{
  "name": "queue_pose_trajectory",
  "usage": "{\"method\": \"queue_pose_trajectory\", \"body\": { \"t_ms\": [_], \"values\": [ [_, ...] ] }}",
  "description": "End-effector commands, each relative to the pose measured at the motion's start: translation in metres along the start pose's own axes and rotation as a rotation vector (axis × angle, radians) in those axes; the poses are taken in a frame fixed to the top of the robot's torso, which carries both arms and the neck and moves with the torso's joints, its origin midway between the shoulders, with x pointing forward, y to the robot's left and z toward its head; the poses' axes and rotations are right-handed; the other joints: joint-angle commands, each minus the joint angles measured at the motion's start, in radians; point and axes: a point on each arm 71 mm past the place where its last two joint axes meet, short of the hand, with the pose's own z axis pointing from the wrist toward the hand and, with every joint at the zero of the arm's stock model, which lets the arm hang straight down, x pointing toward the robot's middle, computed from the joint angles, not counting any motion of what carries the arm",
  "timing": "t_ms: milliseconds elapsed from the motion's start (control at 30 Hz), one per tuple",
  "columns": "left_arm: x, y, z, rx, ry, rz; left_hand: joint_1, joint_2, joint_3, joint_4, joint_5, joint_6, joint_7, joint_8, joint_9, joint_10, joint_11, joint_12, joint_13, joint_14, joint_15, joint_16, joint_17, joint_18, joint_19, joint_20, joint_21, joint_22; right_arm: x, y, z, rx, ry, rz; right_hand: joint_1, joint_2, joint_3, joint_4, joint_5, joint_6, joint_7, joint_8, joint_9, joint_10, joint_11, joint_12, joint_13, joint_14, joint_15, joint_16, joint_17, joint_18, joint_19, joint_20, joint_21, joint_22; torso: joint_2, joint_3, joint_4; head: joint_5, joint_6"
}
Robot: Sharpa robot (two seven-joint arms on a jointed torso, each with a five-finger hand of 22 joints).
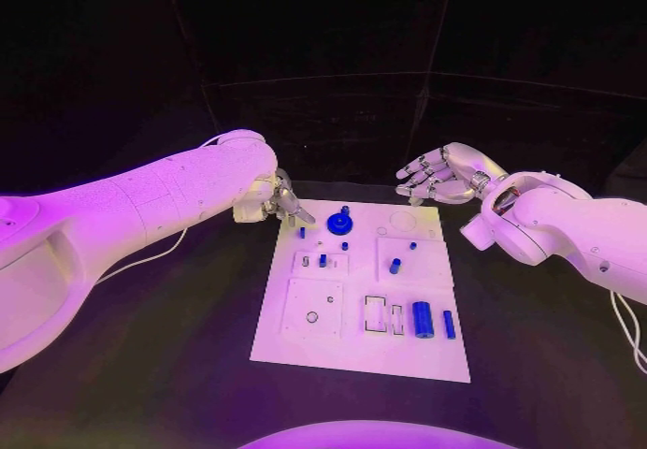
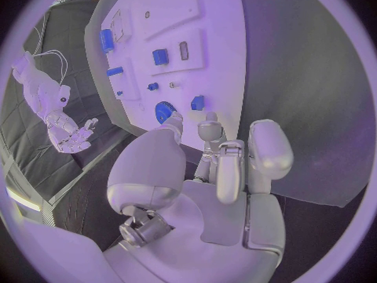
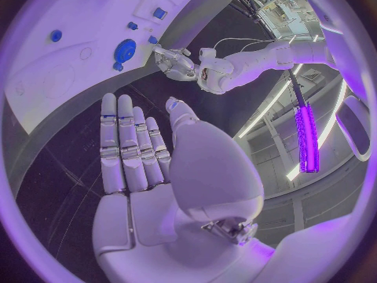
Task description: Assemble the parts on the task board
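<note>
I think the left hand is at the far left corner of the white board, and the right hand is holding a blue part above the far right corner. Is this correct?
Not quite. The right hand holds nothing: the right wrist view shows its fingers straight and apart, palm bare. The rest stands: the left hand is at the far left corner of the white board.

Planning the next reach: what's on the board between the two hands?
In the head view, the round blue part on the task board lies between left hand and right hand.
</note>
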Motion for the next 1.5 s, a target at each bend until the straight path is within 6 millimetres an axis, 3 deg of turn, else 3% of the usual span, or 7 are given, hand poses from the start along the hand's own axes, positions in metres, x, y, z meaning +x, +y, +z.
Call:
{"method": "queue_pose_trajectory", "body": {
  "t_ms": [33, 633, 1333, 1500],
  "values": [
    [0.001, 0.001, 0.002, 0.003, 0.016, 0.020, 0.005, 0.006, -0.006, 0.000, -0.003, 0.007, 0.002, -0.005, -0.002, 0.001, 0.006, 0.006, 0.001, 0.103, 0.007, -0.001, 0.245, -0.001, -0.001, 0.007, -0.001, 0.002, 0.000, 0.002, 0.001, -0.013, 0.003, 0.002, 0.010, -0.003, 0.001, -0.006, 0.005, -0.006, 0.024, 0.004, 0.000, -0.006, 0.003, 0.005, -0.001, -0.008, 0.001, -0.004, -0.001, 0.007, -0.007, 0.002, -0.006, -0.001, 0.000, 0.0003, 0.0001, 0.001, -0.002],
    [0.007, -0.006, 0.007, 0.033, 0.031, 0.026, 0.058, 0.042, -0.022, -0.011, -0.003, 0.029, 0.000, -0.009, -0.012, 0.004, 0.004, 0.011, 0.004, 0.104, 0.006, 0.001, 0.249, -0.003, 0.003, 0.007, 0.007, 0.016, 0.001, 0.003, 0.002, -0.020, 0.005, 0.003, 0.012, -0.001, 0.004, -0.007, 0.009, -0.006, 0.024, 0.006, 0.000, -0.007, 0.003, 0.007, -0.001, -0.007, 0.001, -0.003, -0.006, 0.007, -0.007, 0.003, -0.008, -0.002, -0.001, 0.0006, 0.0011, 0.000, -0.006],
    [0.012, -0.009, 0.010, 0.033, 0.049, 0.037, 0.095, 0.066, -0.025, -0.028, -0.003, 0.043, -0.002, -0.013, -0.019, 0.006, 0.003, 0.012, 0.003, 0.105, 0.005, 0.001, 0.252, -0.003, 0.003, 0.007, 0.009, 0.020, 0.002, 0.004, 0.003, -0.023, 0.007, 0.004, 0.013, 0.000, 0.006, -0.008, 0.013, -0.006, 0.024, 0.008, 0.000, -0.007, 0.002, 0.008, -0.001, -0.006, 0.000, -0.002, -0.010, 0.008, -0.006, 0.003, -0.009, -0.003, -0.001, 0.0016, 0.0012, -0.002, -0.009],
    [0.012, -0.009, 0.010, 0.031, 0.046, 0.035, 0.119, 0.084, -0.017, -0.042, -0.003, 0.048, -0.002, -0.015, -0.022, 0.006, 0.003, 0.012, 0.002, 0.104, 0.004, 0.001, 0.251, -0.003, 0.003, 0.006, 0.009, 0.020, 0.003, 0.005, 0.004, -0.025, 0.008, 0.005, 0.013, 0.000, 0.006, -0.008, 0.013, -0.006, 0.024, 0.008, 0.000, -0.007, 0.002, 0.008, -0.001, -0.006, 0.000, -0.002, -0.010, 0.008, -0.006, 0.003, -0.009, -0.003, -0.001, 0.0005, 0.0006, -0.002, -0.011]
  ]
}}
